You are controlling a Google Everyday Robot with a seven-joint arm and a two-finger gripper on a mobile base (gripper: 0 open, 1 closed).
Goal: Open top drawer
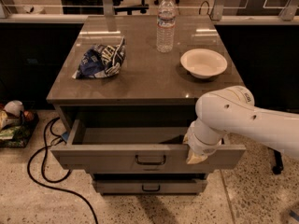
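The top drawer (pixel 107 156) of the grey cabinet stands pulled out, its plain grey tray showing and its small black bar handle (pixel 150 160) at the centre of the flat front. My gripper (pixel 196 156) is at the drawer's front edge, right of the handle, hanging down from the white arm (pixel 233 118). Part of the drawer's right side is hidden behind the arm.
On the cabinet top (pixel 145 80) lie a blue chip bag (pixel 100 59), a water bottle (pixel 165 23) and a white bowl (pixel 203 62). A lower drawer front (pixel 149 186) is shut beneath. A black cable (pixel 44 171) loops on the floor at left, next to some clutter (pixel 11 122).
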